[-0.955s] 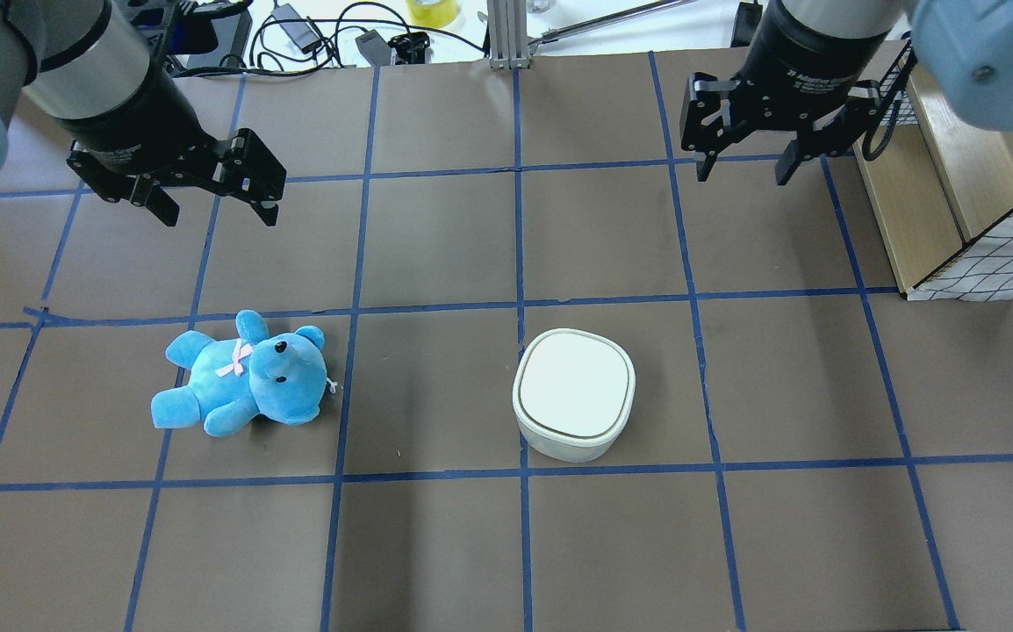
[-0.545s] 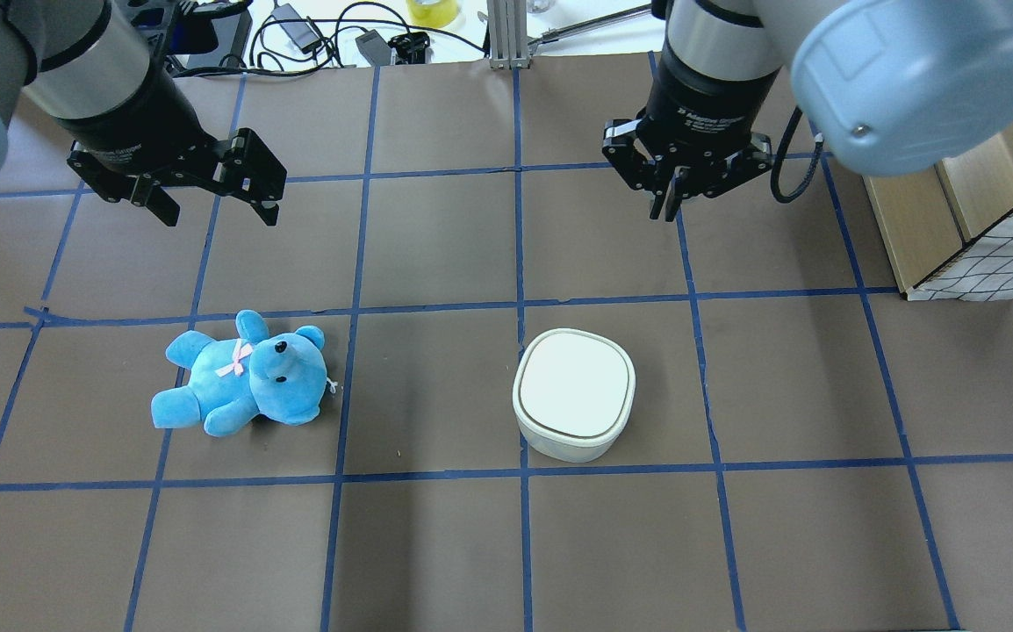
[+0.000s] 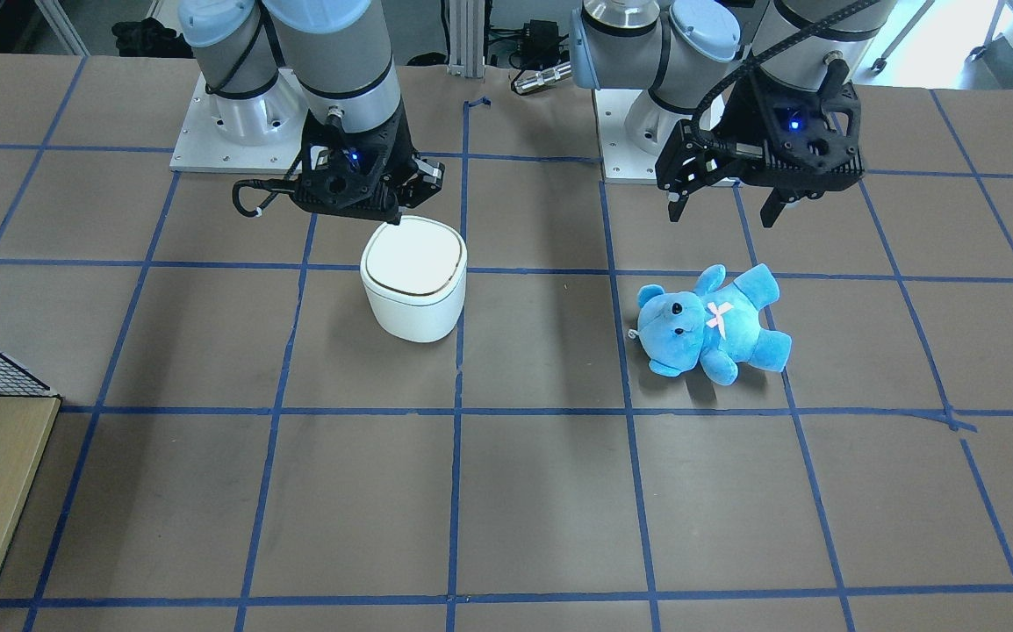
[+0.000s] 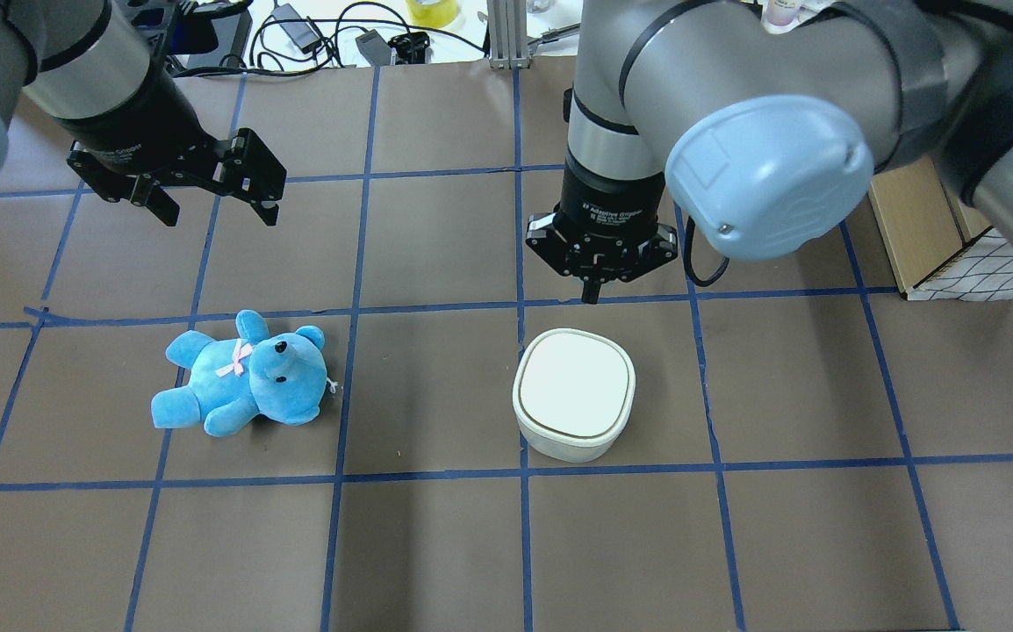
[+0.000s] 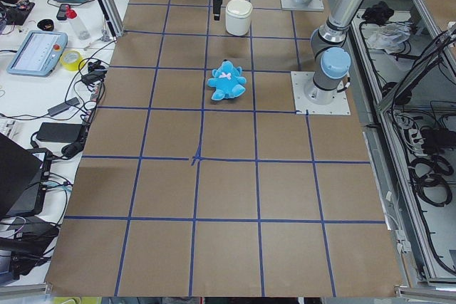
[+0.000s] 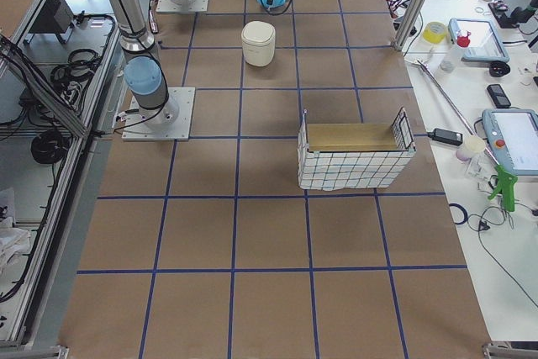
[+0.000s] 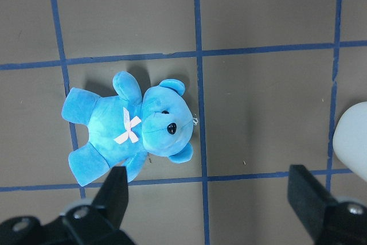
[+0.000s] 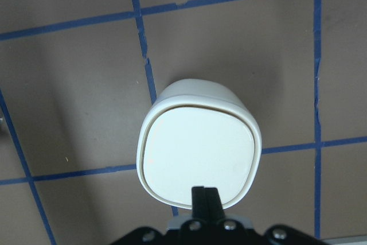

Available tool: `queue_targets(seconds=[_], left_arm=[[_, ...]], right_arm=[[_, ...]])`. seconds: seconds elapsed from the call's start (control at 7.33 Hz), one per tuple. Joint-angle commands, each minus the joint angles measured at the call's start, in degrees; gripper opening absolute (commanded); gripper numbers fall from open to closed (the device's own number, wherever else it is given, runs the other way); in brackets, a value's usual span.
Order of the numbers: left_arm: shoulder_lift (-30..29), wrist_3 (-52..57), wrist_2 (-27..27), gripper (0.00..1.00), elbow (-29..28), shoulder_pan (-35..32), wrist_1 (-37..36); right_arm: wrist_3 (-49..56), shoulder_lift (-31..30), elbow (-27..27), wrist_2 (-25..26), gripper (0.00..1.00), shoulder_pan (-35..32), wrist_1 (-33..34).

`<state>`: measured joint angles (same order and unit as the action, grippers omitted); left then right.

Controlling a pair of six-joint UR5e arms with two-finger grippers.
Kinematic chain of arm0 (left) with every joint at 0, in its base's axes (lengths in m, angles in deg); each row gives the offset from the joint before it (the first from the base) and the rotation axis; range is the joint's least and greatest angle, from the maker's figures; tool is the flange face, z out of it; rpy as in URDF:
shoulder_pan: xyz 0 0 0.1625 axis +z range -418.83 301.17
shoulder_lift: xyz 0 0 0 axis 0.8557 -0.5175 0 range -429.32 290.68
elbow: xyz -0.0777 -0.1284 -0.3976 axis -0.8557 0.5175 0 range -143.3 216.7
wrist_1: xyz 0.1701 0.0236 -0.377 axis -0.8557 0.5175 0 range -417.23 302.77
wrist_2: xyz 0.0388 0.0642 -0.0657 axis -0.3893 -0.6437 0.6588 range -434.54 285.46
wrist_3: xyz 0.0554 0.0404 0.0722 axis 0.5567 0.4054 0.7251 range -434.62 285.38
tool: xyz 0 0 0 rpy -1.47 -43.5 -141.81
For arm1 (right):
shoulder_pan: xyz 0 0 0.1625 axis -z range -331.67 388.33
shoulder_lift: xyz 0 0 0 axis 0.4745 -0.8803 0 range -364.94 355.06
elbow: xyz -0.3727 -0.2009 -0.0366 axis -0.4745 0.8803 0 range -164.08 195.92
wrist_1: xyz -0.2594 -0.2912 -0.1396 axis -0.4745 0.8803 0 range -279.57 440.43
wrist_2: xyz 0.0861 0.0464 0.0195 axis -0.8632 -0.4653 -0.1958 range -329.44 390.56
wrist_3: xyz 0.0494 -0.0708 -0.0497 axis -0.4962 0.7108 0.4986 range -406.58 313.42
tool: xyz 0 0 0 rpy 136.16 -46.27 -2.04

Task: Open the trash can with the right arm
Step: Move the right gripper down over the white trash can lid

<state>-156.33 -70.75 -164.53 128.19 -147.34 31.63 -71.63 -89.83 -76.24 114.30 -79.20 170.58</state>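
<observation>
The white trash can [image 4: 574, 393] stands on the brown table with its lid closed; it also shows in the front view [image 3: 414, 276] and the right wrist view [image 8: 198, 153]. My right gripper [image 4: 591, 297] is shut and empty, pointing down above the can, apart from it. In the right wrist view its closed fingertips [image 8: 205, 192] overlap the lid's edge. It also shows in the front view [image 3: 395, 219]. My left gripper [image 4: 219, 213] is open and empty, high above the table beyond the blue plush bear [image 4: 243, 377].
The bear lies on its back a grid cell to the left of the can and shows in the left wrist view [image 7: 132, 127]. A wire-sided wooden crate [image 4: 954, 228] stands at the right edge. Cables and tools lie beyond the table's far edge.
My right arm has swung from the far right toward the middle, down to above the trash can, and its gripper has gone from open to shut. The left arm has not moved.
</observation>
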Motion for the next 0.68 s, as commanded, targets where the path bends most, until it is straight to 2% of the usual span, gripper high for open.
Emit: queue_targets(seconds=[0.0, 0.41, 0.55], left_arm=[[0.0, 0.0, 0.0, 1.0, 0.0, 0.0, 0.0], [0.0, 0.0, 0.0, 1.0, 0.0, 0.0, 0.0], [0.0, 0.0, 0.0, 1.0, 0.0, 0.0, 0.0]], right_arm=[[0.8, 0.2, -5.7, -1.4, 0.0, -0.2, 3.0], [3.0, 0.9, -13.4, -2.1, 0.0, -0.2, 8.5], [3.2, 0.9, -13.7, -2.1, 0.0, -0.1, 9.2]])
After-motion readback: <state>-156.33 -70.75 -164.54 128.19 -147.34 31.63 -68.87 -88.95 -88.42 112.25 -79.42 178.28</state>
